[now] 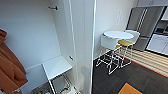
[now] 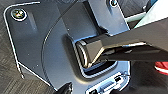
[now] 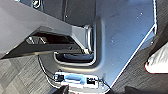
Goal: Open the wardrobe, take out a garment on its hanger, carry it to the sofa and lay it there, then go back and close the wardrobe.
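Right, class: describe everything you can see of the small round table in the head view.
The round table has a flat white top that looks smooth, and stands upright by the white wall, right of the open wardrobe. Two white chairs on thin metal frames crowd it, one with a yellow seat. Its base is hidden behind them.

The head camera sits high and looks forward and down, close to the open wardrobe (image 1: 75,45), whose white door edge runs through the middle; beyond it stand a round table (image 1: 118,34) and white chairs (image 1: 110,42) on dark carpet (image 1: 140,75). Each wrist camera looks along its own arm at the robot's dark plate from very near, with grey carpet at the margins, the one surface all three views share
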### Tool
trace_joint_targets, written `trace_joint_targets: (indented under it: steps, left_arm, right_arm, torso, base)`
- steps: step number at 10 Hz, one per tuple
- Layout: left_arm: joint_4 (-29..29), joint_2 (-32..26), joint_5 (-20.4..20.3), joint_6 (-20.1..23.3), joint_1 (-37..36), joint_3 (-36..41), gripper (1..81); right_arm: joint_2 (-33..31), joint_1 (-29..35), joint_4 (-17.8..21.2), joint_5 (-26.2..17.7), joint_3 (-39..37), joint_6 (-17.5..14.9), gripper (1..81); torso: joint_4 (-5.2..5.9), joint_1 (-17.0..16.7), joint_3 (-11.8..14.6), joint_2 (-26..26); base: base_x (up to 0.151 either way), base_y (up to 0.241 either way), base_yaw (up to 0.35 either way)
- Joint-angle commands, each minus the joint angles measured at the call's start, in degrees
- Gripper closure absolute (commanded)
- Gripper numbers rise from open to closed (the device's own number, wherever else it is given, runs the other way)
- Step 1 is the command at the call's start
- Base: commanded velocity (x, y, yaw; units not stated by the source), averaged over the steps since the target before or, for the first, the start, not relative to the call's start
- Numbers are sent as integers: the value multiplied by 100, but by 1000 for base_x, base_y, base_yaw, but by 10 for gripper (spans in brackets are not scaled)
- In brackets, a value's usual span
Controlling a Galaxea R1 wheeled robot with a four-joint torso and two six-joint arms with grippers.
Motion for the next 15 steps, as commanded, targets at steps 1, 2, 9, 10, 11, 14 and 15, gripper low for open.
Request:
trace_joint_targets:
  steps: [1,2,9,10,11,14,15]
  left_arm:
    - [65,-2,184,10,-148,-24,10]
    - [74,6,175,19,-156,-24,10]
    - [74,33,166,19,-156,-24,10]
    - [83,33,148,28,-156,-15,10]
    - [82,33,148,28,-156,-16,10]
    - [91,24,96,28,-156,-15,10]
    - [91,24,96,28,-156,-15,10]
  right_arm:
    - [45,48,-19,-297,-4,-10,10]
    - [45,48,-19,-297,-4,-10,10]
    - [53,57,-19,-297,-4,-10,10]
    - [53,66,-19,-297,-4,-10,10]
    - [62,75,-19,-297,-4,-10,10]
    - [53,65,-27,-297,-4,-10,10]
    - [45,57,-36,-297,-4,-10,10]
  torso:
    - [0,0,-2,0]
    - [0,0,0,0]
    - [0,0,0,0]
    - [0,-1,0,-2]
    - [0,2,-2,0]
    - [0,-1,0,-2]
    - [0,-1,0,0]
  base:
    - [0,0,300]
    - [0,0,300]
    - [0,0,300]
    - [0,0,300]
    - [0,0,300]
    - [0,0,305]
    - [0,0,327]
